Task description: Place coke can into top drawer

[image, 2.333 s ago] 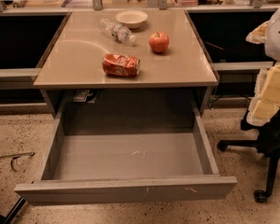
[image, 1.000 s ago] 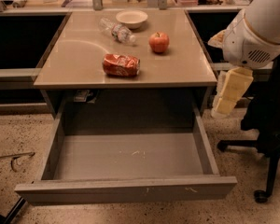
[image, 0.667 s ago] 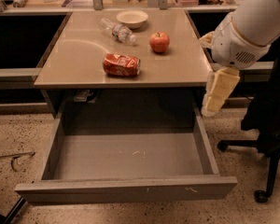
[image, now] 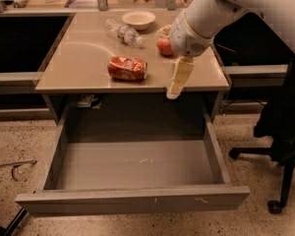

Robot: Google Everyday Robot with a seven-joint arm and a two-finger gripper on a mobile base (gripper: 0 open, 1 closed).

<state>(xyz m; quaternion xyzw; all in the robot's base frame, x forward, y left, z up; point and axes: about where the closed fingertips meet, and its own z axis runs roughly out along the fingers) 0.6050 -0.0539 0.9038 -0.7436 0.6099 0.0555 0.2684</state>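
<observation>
Four items lie on one tan table (image: 73, 58).

1. Can (image: 128, 68): red, white lettering, dented. It lies on its side near the table's front edge, a little left of centre. Nothing touches it, and it is outside the drawer.
2. Bottle (image: 123, 32): clear plastic, on its side, set at an angle behind the can toward the back of the table.
3. Bowl (image: 138, 19): pale, shallow, upright, at the back edge just beside the bottle's far end.
4. Apple (image: 164, 46): red, right of the can and further back. It is partly hidden behind the arm.

Drawer (image: 132, 200): one, grey, pulled fully out below the table. The front panel is flat and the floor is scuffed with a few pale marks. Nothing lies inside it.

Arm (image: 211, 14): one, white, coming in from the upper right and crossing over the right half of the table.

Gripper (image: 173, 93): one, cream-coloured, hanging downward from the arm. Its tip is over the table's front edge, right of the can and apart from it, and above the back of the drawer. It carries nothing. It is released, not clenched.

Chair (image: 285, 146): one, dark, with a wheeled base, standing on the floor to the right of the drawer.

Floor (image: 10, 141): speckled beige on both sides of the drawer.
</observation>
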